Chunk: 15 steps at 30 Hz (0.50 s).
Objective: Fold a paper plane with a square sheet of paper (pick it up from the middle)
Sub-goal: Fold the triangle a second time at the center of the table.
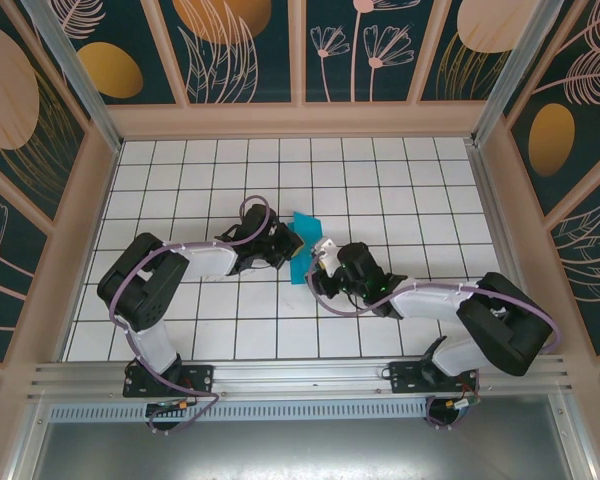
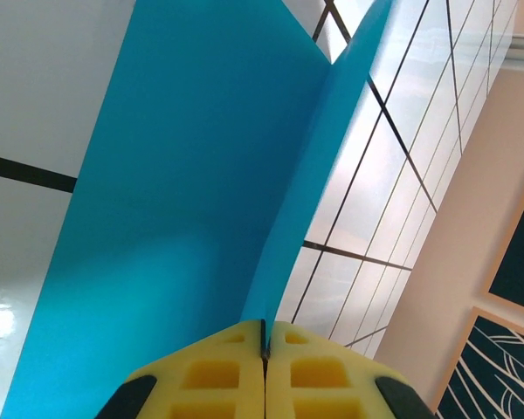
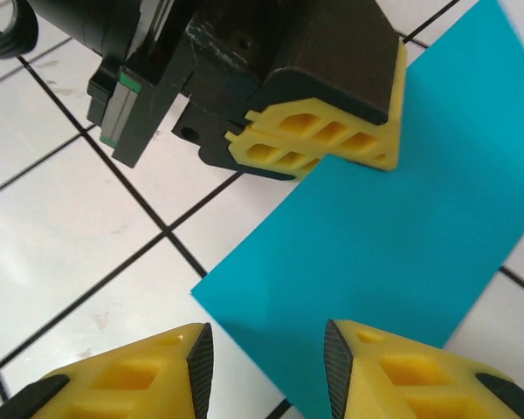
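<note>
On my left wrist feed, the left gripper sits at the bottom centre of the frame. Its two yellow pads are pressed flat together, with only a thin dark seam between them. They pinch the teal-blue sheet of paper where a crease runs down into that seam. From there I see one broad panel spreading across the left and centre up to the top edge, and a narrower flap rising towards the upper right. Behind the paper lies the white tiled table with dark grout lines. A beige wall runs down the right side, with a dark patterned panel in the lower right corner.
</note>
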{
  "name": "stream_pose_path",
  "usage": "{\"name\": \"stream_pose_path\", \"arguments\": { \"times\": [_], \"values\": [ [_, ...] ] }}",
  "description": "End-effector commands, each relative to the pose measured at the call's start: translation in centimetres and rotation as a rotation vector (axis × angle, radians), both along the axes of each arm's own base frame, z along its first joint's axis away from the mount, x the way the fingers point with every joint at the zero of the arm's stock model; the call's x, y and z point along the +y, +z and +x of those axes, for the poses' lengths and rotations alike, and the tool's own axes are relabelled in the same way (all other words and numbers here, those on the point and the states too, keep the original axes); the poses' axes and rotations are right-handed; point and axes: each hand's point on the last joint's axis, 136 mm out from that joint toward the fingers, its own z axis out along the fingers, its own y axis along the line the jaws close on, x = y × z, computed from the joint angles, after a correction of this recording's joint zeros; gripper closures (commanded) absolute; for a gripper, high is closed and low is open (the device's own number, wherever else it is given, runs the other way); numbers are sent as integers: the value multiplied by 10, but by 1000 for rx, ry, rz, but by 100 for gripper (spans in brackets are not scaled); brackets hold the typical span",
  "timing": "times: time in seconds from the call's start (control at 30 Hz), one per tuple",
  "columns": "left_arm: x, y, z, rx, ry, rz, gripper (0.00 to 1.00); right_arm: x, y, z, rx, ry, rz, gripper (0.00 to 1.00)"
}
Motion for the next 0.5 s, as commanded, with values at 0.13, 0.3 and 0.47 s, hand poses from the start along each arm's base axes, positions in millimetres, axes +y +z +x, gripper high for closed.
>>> {"name": "stream_pose_path", "arguments": {
  "times": [0.13, 0.3, 0.47],
  "values": [
    [-4, 6, 5, -16, -25, -10, 96, 7, 10, 2, -249, 24, -116, 52],
    [-5, 6, 5, -15, -32, -15, 96, 4, 8, 13, -332, -30, -174, 51],
    [-6, 7, 5, -17, -35, -16, 96, 8, 2, 17, -345, -26, -194, 53]
  ]
}}
